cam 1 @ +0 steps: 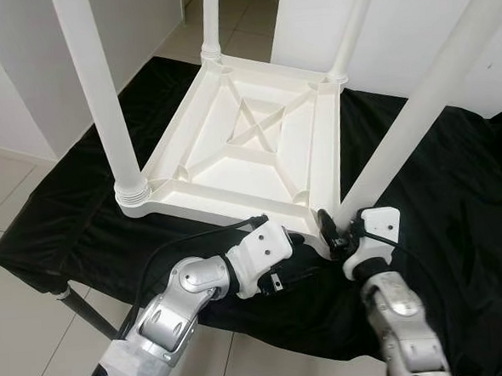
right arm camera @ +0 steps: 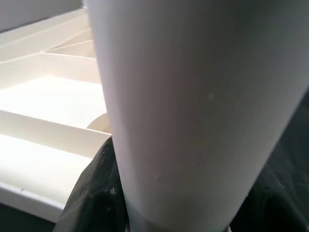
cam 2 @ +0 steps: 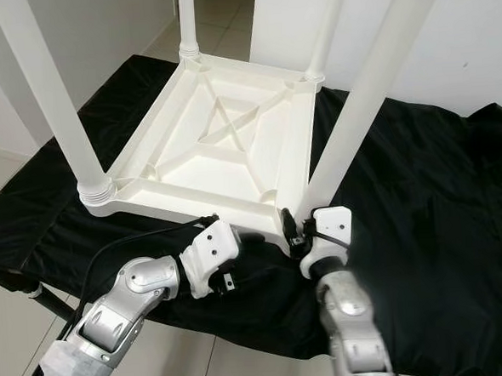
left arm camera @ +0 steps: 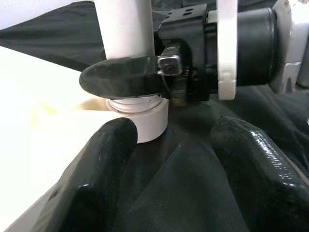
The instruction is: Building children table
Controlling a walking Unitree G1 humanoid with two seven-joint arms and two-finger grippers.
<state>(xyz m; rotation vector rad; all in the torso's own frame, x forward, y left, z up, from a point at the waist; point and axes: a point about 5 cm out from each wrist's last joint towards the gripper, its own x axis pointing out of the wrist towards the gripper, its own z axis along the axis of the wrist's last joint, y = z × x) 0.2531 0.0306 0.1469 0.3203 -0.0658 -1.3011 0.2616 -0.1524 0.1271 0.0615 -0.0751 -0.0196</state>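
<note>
The white children's table [cam 1: 248,145] lies upside down on black cloth [cam 1: 439,193] with all four legs seated, and the right claw [cam 1: 337,230] is clenched around the nearest leg [cam 1: 417,114] at its socket, while the left claw [left arm camera: 169,179], released, hovers just beside it.

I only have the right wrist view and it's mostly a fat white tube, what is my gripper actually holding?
Observer: The right gripper is closed around the base of the near right table leg, just above its socket on the upside-down white table.
Operator: Where's the other arm?
Observer: The left gripper lies open on the black cloth beside that same corner, holding nothing.
Operator: Are the other legs on?
Observer: Three more legs stand in the other corners; the near left leg shows thread rings at its base.
</note>
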